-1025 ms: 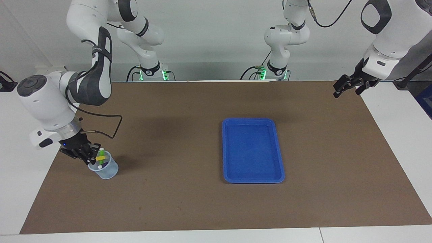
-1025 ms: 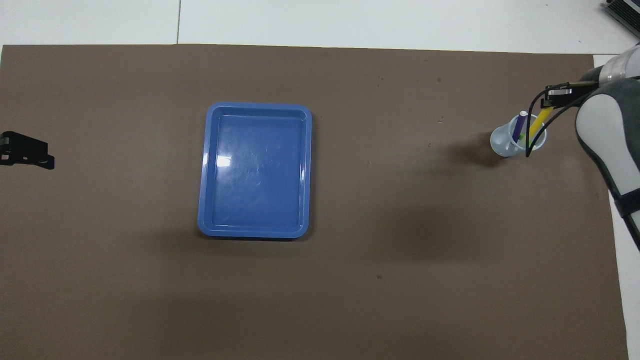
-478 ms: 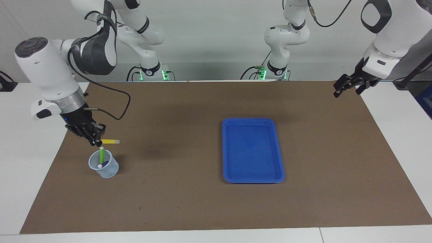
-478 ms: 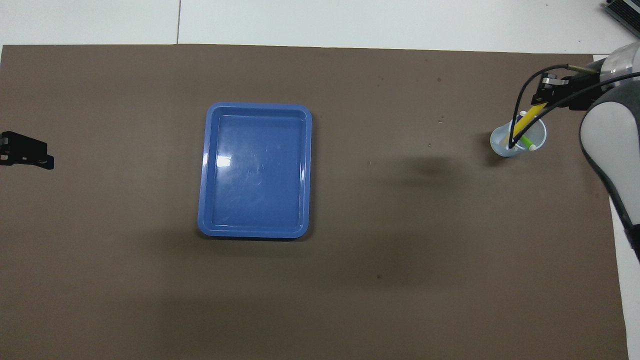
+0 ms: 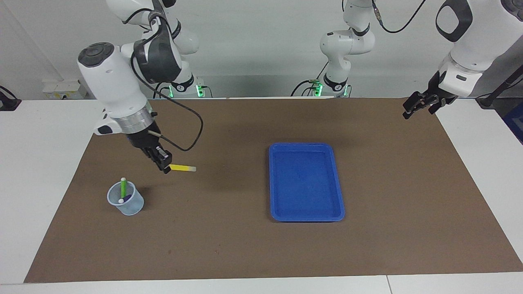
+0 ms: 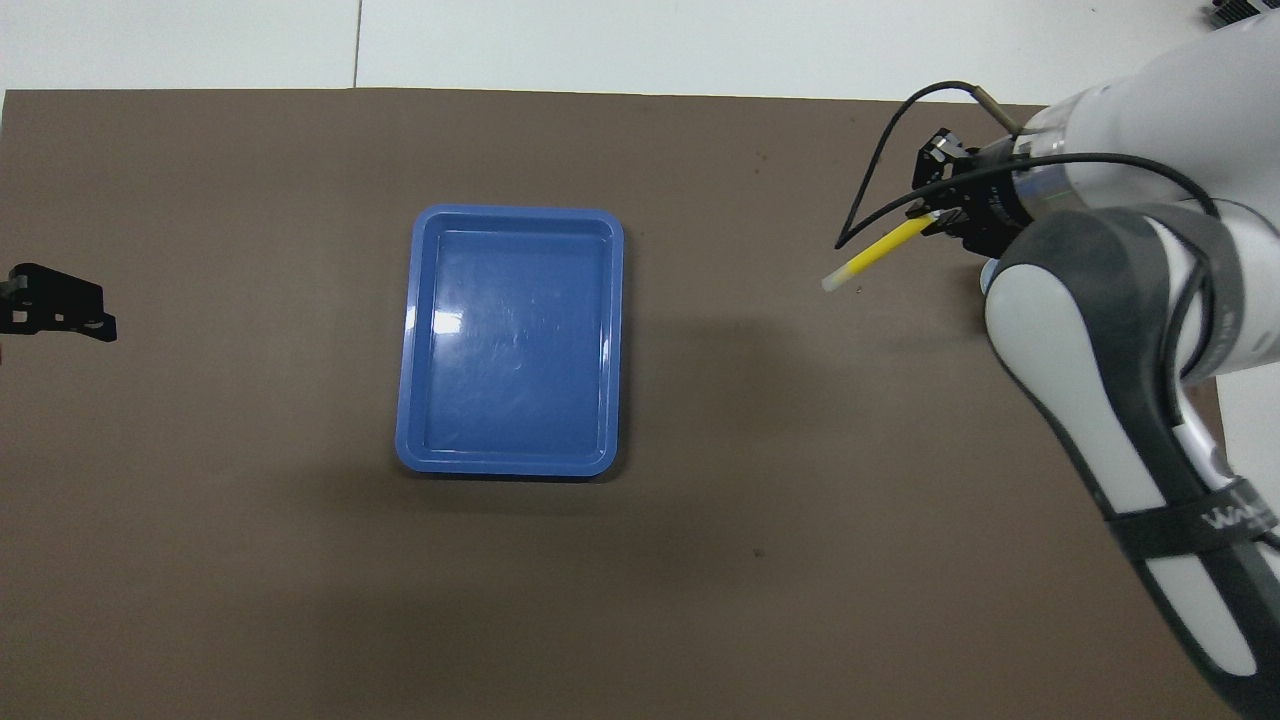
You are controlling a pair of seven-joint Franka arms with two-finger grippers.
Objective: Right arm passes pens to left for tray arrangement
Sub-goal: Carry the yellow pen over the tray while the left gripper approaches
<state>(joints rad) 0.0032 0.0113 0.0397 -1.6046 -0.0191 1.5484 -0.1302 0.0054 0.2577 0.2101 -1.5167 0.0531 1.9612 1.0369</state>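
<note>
In the left half of the facing view, the right arm's wide black gripper point(image 5: 165, 165) hangs in the air over the brown mat point(image 5: 229, 245), clenched on one end of a short yellow marker pen with a whitish tip point(image 5: 182, 168). The pen lies roughly level and sticks out toward the middle of the frame, its pale tip pointing at the tray. In the overhead view the same pen point(image 6: 872, 255) shows in the upper right of the frame, slanting down from the gripper point(image 6: 940, 210), with the thick white forearm filling the right edge below it.

At the lower left of the facing view stands a small translucent bluish plastic cup point(image 5: 126, 199) on the mat. A green marker pen point(image 5: 123, 188) stands upright in it, and a purple pen point(image 5: 127, 198) lies low inside, only partly seen.

The flat royal-blue rectangular plastic tray point(image 5: 305, 182) rests just right of centre in the facing view, left of centre in the overhead view point(image 6: 511, 338), well apart from cup and pen.

The left arm waits: its slim black gripper point(image 5: 421, 104) hangs at the upper right of the facing view over the mat's corner, fingers released, holding nothing; it shows at the left edge of the overhead view point(image 6: 60, 312).
</note>
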